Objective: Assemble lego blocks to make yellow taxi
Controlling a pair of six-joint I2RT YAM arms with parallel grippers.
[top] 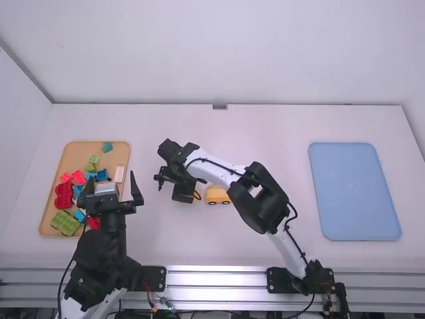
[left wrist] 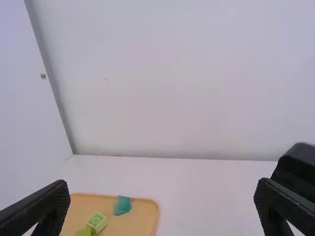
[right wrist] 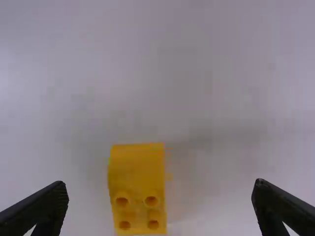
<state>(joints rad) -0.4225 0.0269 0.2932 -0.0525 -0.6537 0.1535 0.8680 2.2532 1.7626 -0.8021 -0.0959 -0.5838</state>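
So the yellow car piece point(top: 218, 195), a little wheeled body with dark wheels along its near side, is sitting on the white table point(top: 265, 139) around the middle, just right of the right gripper point(top: 178, 187). That gripper is wide open, fingers well spread and nothing pinched. Its own wrist view has a yellow block point(right wrist: 138, 189) in the gap between the fingers, not touching either one, with four round studs or holes on it. A bit of yellow also pokes out beside the gripper in the high view; it's probably the same block, but the arm covers most of it so don't hold me to that. The right arm point(top: 265, 199) itself reaches from the near right across to just left of the middle. Over on the left, the left gripper point(top: 111, 177) is up by the near right part of a tan tray point(top: 123, 151), fingers spread wide too, no block between them. That tray has a pile of loose blocks: a teal one point(top: 107, 147) at the far edge, a light green one point(top: 93, 159) just left and nearer, a pale one point(top: 119, 174) by the right rim, a chunky red one point(top: 64, 196) to the left and a big green one point(top: 65, 223) at the near left. A flat blue tray point(top: 355, 193) lies on the right side, well apart from the yellow stuff.
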